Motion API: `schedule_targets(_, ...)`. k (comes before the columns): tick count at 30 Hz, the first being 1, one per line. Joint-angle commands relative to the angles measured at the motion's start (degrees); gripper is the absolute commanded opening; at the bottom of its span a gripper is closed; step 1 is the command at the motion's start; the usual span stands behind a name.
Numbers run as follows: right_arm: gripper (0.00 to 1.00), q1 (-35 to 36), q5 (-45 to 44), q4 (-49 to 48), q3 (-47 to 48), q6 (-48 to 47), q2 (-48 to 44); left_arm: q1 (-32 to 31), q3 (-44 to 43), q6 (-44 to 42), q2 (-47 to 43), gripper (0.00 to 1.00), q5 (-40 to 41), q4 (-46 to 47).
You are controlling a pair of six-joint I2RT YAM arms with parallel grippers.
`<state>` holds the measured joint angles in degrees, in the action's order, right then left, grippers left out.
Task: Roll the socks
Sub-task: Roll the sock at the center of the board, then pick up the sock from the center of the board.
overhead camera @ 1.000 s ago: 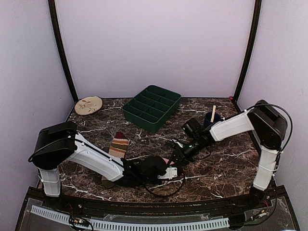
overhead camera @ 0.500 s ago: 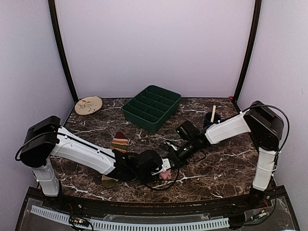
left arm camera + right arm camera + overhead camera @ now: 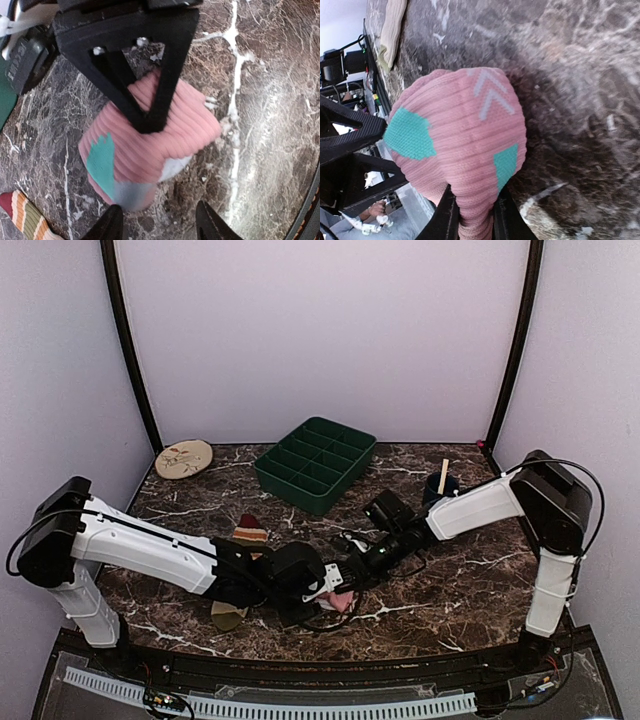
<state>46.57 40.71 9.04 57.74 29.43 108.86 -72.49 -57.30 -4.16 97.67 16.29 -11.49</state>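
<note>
Pink ribbed fabric sits pinched between the fingers of my right gripper [image 3: 472,217], which is clamped on an edge of the pink sock [image 3: 460,135]. From that wrist view the sock bulges as a rounded bundle, with teal patches and a white chevron on its outer layer. My left gripper [image 3: 159,226] hangs close by the same bundle with its fingers spread and nothing between them. The bundle rests on the table [image 3: 470,580] near the front middle, between the two wrists.

My read on progress: the pink sock looks rolled or close to it, though I cannot tell whether it would hold once let go. The striped sock [image 3: 247,534] lies flat and unrolled a little left of the bundle. It runs under the left arm [image 3: 150,550], with its maroon end behind the arm and what looks like its olive toe in front. So I judge roughly half the job is left.

Outward from there, the table is dark brown stone-look with white veins. A green tray [image 3: 315,465] with compartments sits at the back middle and a round disc [image 3: 184,458] at the back left corner. A dark cup [image 3: 437,490] holding a wooden stick [image 3: 443,476] stands at the back right, beside the right arm [image 3: 480,502]. Pale lilac walls [image 3: 320,340] close the cell on three sides, with black posts [image 3: 128,350] at the back corners.
</note>
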Motion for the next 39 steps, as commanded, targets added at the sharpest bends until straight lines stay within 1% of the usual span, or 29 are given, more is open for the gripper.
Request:
schedule_targets(1,0.0,-0.39,-10.1,0.73,-1.17,-0.37,-0.93,0.75,-0.69,4.01,-3.84,0.52,-4.4,-7.35)
schedule_targets(5,0.0,-0.04,-11.87,-0.39,-1.79,-0.85,-2.52,1.3,-1.11,6.94,-6.56,0.52,-5.25,-8.19)
schedule_targets(8,0.0,0.7,-13.31,-0.74,-2.1,-1.65,-3.31,2.87,-1.84,9.66,-7.59,0.52,-6.42,-7.24)
schedule_targets(11,0.0,1.99,-15.26,-0.82,-2.3,-2.57,-3.75,5.96,-3.63,13.7,-6.47,0.51,-10.43,-6.32)
schedule_targets(13,0.0,2.8,-16.68,-0.97,-2.51,-3.11,-4.08,8.38,-4.8,17.14,-5.41,0.49,-13.23,-6.09)
schedule_targets(17,0.0,4.58,-19.56,-1.64,-3.23,-3.66,-5.13,12.8,-5.19,23.7,-3.61,0.45,-21.34,-4.04)
schedule_targets(21,0.0,6.81,-23.8,-0.48,-3.07,-5.0,-6.25,15.44,-5.27,26.22,-1.46,0.43,-27.9,-2.5)
schedule_targets(24,0.0,8.0,-26.82,0.16,-3.22,-5.73,-7.4,16.06,-5.45,26.74,-0.31,0.42,-29.69,-2.36)
schedule_targets(28,0.0,8.58,-30.16,1.34,-2.95,-6.47,-10.06,18.94,-4.51,29.85,-1.08,0.36,-32.29,-0.69)
schedule_targets(31,0.0,8.64,-32.9,3.49,-1.29,-7.86,-12.15,22.32,-3.34,32.74,-3.71,0.3,-33.51,1.77)
schedule_targets(34,0.0,8.63,-35.88,6.67,1.35,-9.86,-13.48,26.29,-3.85,34.49,-5.35,0.25,-34.43,2.23)
schedule_targets(39,0.0,8.63,-40.8,11.04,7.22,-12.46,-14.33,32.85,-7.38,36.14,-5.17,0.24,-33.87,1.93)
